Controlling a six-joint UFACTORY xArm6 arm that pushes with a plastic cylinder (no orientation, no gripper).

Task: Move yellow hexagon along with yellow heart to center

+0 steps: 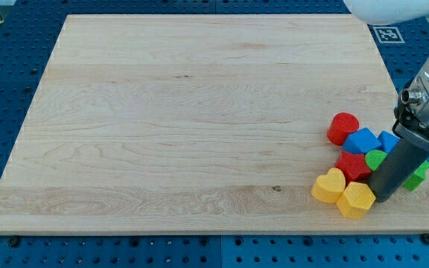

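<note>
A yellow hexagon (356, 199) and a yellow heart (328, 186) lie touching each other near the board's lower right corner. My tip (381, 197) rests on the board just right of the yellow hexagon, touching or nearly touching it. The dark rod slants up to the right from there and hides parts of the blocks behind it.
A cluster sits right behind the yellow pair: a red cylinder (343, 128), a blue block (363, 141), a second blue block (388, 141), a red block (353, 166), a green block (376, 158) and another green block (418, 176). The wooden board (199, 119) ends close on the right and bottom.
</note>
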